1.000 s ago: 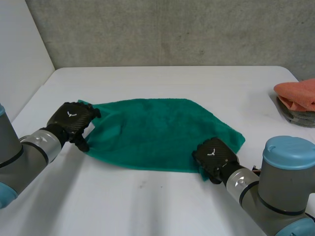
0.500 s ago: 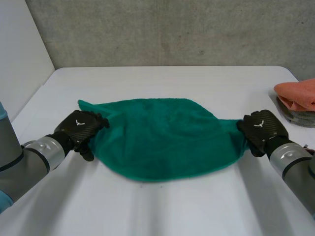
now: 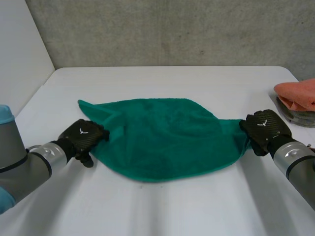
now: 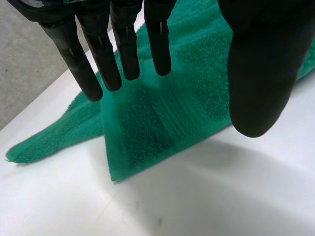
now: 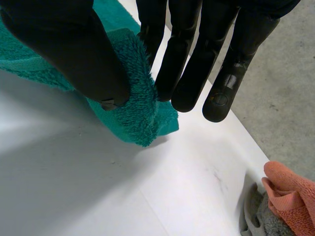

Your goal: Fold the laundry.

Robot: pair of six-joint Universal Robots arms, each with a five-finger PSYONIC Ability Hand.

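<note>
**Operator:** Head view. Status and hazards?

**Technician:** The green towel (image 3: 162, 137) lies spread on the white table (image 3: 172, 211). The left hand (image 3: 82, 135) is at its left edge and the right hand (image 3: 263, 128) is at its right corner. Hazard: if only one hand has a hold, pulling will probably drag the towel sideways and bunch it instead of folding it.

**Operator:** Left wrist view?

**Technician:** The left hand (image 4: 125, 44) has straight fingers and its thumb is well apart from them, so it holds nothing. The towel's corner (image 4: 147, 128) lies flat beneath the fingertips. Hazard: lifting now would leave this corner on the table.

**Operator:** Right wrist view?

**Technician:** The right hand (image 5: 197, 59) pinches the towel's corner (image 5: 140, 113) between thumb and fingers. Hazard: the pinch takes in little cloth, so it may slip under tension. The orange cloth (image 5: 290, 196) and grey cloth (image 5: 261, 221) lie near enough that a wide sweep could disturb them.

**Operator:** Counts?

**Technician:** One green towel, one orange cloth, one grey cloth, two hands, one table.
</note>
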